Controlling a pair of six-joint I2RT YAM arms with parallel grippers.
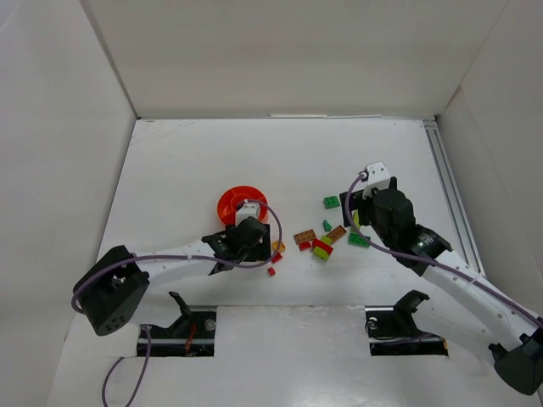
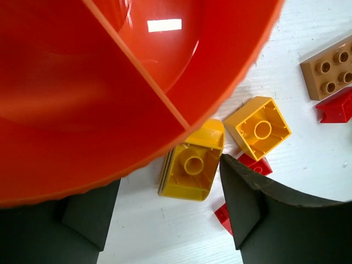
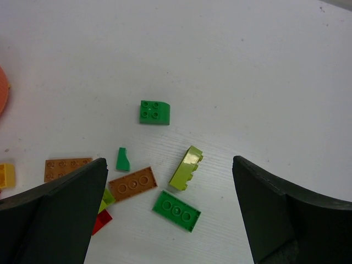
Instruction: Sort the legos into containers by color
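The red-orange bowl (image 1: 240, 202) fills the upper left of the left wrist view (image 2: 110, 82). My left gripper (image 1: 261, 242) is open and empty (image 2: 165, 214), low beside the bowl. Two yellow legos lie upside down just ahead of it (image 2: 192, 168) (image 2: 258, 129), with small red legos (image 2: 256, 164) by its right finger (image 2: 242, 203). My right gripper (image 1: 356, 214) is open and empty (image 3: 169, 187), hovering over a lime lego (image 3: 186, 168), a green plate (image 3: 176, 210) and a brown plate (image 3: 132, 183). A green square lego (image 3: 154, 112) lies farther out.
More legos lie between the grippers: a second brown plate (image 1: 304, 236), a lime and red pair (image 1: 321, 248), a small green piece (image 1: 327, 225) and red pieces (image 1: 271, 271). White walls enclose the table, and a rail (image 1: 450, 195) runs along the right side.
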